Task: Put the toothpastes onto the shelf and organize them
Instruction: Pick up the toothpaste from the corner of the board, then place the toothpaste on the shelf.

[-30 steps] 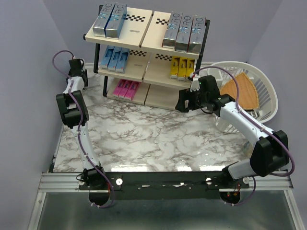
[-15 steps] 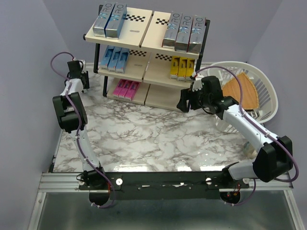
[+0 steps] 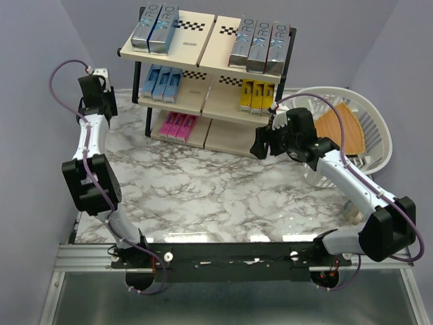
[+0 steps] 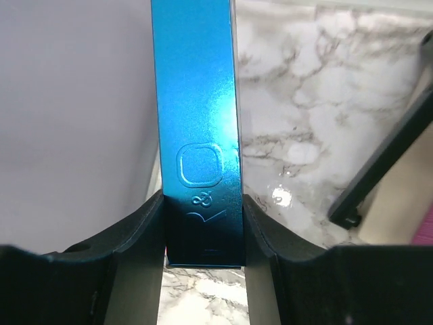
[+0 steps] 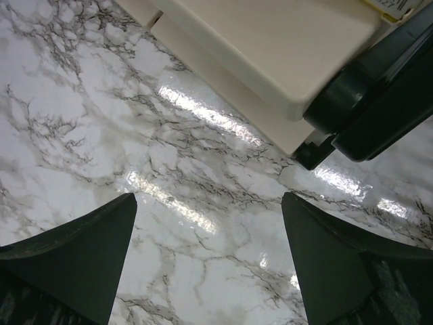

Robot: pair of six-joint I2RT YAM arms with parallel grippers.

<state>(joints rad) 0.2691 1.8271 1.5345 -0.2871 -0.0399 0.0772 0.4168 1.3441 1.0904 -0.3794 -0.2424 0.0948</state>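
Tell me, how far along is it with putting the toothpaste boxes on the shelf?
Done: the shelf holds five silver boxes on top, light blue boxes and yellow boxes in the middle, pink boxes bottom left. In hand: the left gripper is shut on a shiny blue box. The right gripper is open and empty. Left: shelving that box; the bottom right board looks bare.

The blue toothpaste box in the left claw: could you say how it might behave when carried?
The blue toothpaste box is probably stiff: its edges run straight in the left claw. Its glossy finish may be slippery. Gripped near one end, it might pivot.
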